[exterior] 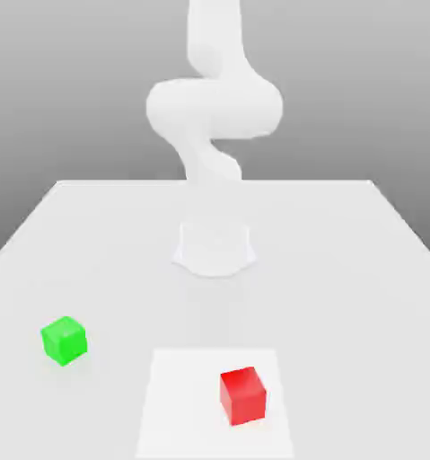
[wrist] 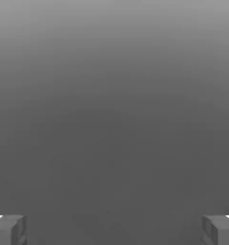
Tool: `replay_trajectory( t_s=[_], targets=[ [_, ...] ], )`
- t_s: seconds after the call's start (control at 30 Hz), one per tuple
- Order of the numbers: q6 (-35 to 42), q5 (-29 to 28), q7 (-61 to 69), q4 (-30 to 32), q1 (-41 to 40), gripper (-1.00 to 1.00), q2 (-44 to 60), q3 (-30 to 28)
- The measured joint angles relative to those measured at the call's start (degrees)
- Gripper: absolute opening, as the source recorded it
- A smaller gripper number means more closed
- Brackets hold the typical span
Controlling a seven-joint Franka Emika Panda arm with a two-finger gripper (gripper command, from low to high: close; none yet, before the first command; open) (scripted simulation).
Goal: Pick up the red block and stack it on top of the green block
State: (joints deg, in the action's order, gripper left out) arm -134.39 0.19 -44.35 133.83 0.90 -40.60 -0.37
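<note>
Red block (exterior: 243,396), on the white square (exterior: 178,404), lies, I judge, well below the gripper (wrist: 114,230), whose fingers stand wide apart with nothing between them, though its sideways bearing from them I cannot tell

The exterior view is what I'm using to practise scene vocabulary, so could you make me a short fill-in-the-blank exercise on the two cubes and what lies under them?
1. The red cube rests on a ____ patch.
2. The cube off that patch, toward the exterior view's left, is coloured ____.
3. Counting both, the table bears ____ cubes.
4. In the hand view, the hand has its two fingers spread ____.

Missing words: white; green; two; apart.
</note>
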Motion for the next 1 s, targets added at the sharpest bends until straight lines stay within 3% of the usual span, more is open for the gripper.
replay_trajectory(
  t_s=[0.7,0.9,0.93,1.0],
  targets=[
    [-21.93,0.28,11.56,17.25,5.13,0.0,43.97,-0.43],
    [-31.8,0.35,12.16,16.52,4.93,0.0,56.41,-0.14],
    [-32.9,0.36,12.16,16.33,4.92,-1.0,57.73,-0.12],
    [-32.9,0.34,12.14,16.33,4.92,-1.0,57.73,-0.11]
  ],
)
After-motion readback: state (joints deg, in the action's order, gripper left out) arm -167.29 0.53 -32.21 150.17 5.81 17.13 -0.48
